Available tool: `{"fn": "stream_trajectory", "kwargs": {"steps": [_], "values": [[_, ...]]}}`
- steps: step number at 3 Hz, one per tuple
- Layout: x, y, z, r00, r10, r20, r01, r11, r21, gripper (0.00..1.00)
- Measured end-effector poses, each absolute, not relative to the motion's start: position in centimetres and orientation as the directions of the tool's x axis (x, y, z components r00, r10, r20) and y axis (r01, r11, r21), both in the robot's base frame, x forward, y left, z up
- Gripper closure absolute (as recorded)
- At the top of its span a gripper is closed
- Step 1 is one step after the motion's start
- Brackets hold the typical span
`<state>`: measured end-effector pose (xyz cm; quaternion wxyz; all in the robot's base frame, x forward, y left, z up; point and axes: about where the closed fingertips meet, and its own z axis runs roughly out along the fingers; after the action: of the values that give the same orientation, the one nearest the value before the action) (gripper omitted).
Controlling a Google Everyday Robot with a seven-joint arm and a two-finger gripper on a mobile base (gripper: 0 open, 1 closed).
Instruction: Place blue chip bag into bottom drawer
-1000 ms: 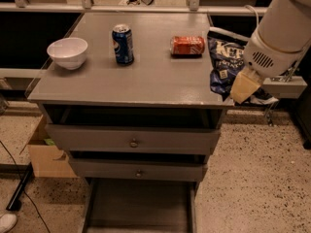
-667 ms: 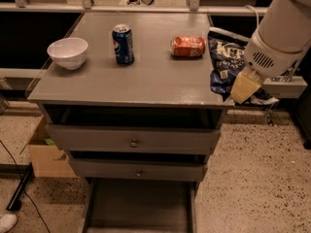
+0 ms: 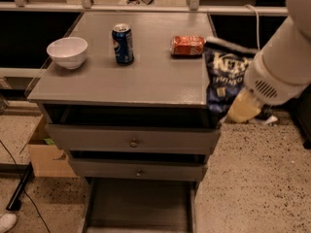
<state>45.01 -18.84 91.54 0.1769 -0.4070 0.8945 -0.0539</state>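
The blue chip bag (image 3: 222,76) is dark navy with white lettering and hangs upright just past the right edge of the grey cabinet top (image 3: 146,76). My gripper (image 3: 236,108), on a thick white arm coming in from the right, is shut on the bag's right lower side and holds it off the surface. The bottom drawer (image 3: 140,208) is pulled out below the two upper drawers, a shallow grey tray at the bottom middle. The gripper and bag are above it and to its right.
A blue Pepsi can (image 3: 123,43), an orange-red can lying on its side (image 3: 187,45) and a white bowl (image 3: 67,52) are on the cabinet top. Two upper drawers with knobs (image 3: 133,142) stand slightly open. A cardboard box (image 3: 46,154) sits on the floor at left.
The gripper and the chip bag have moved down and toward the front, along the cabinet's right edge. The cans and bowl have not moved.
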Motion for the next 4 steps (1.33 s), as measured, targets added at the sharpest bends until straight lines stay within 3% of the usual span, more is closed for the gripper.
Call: {"fn": "stream_trajectory", "kwargs": {"steps": [2, 4], "values": [[40.3, -16.2, 86.4, -0.551, -0.802, -0.231, -0.774, 0.594, -0.217, 1.0], [39.0, -15.1, 81.7, -0.546, -0.822, -0.162, -0.805, 0.568, -0.169, 1.0]]}}
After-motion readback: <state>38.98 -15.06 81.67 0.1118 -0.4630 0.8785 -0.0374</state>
